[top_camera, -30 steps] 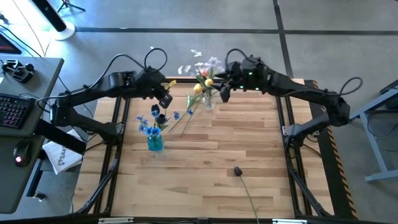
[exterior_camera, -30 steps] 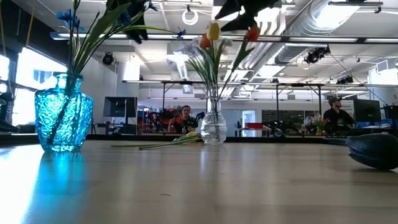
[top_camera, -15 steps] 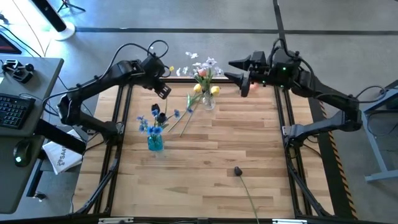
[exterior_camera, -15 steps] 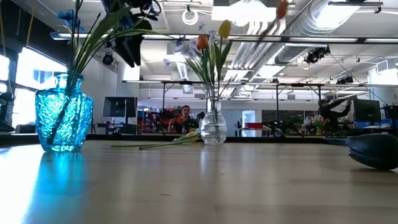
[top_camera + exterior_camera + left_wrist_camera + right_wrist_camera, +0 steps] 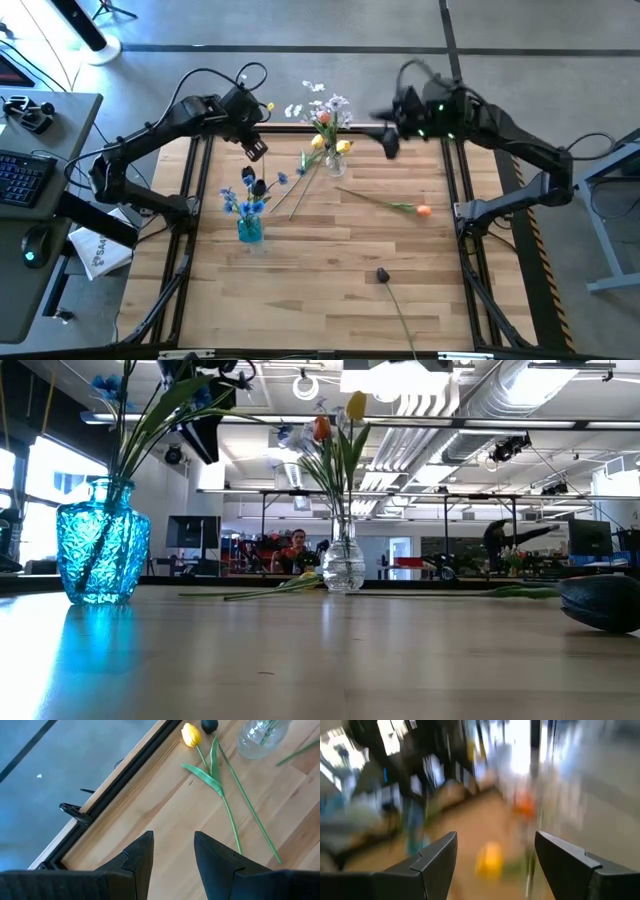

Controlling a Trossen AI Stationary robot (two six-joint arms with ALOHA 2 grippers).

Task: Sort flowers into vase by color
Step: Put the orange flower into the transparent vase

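Counted two vases on the table [image 5: 330, 250]: blue vase [image 5: 249, 229] with blue flowers, clear vase [image 5: 335, 160] with yellow and orange tulips (white sprigs too). Found orange tulip [image 5: 424, 211] lying loose, dark tulip [image 5: 382, 275] nearer the front. Saw left gripper [image 5: 256, 150] raised, jaws parted, empty; right gripper [image 5: 389, 135] likewise, jaws wide.

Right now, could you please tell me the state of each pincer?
Left pincer: open, holding nothing, above the table's far left edge.
Right pincer: open, empty, raised near the far right side.
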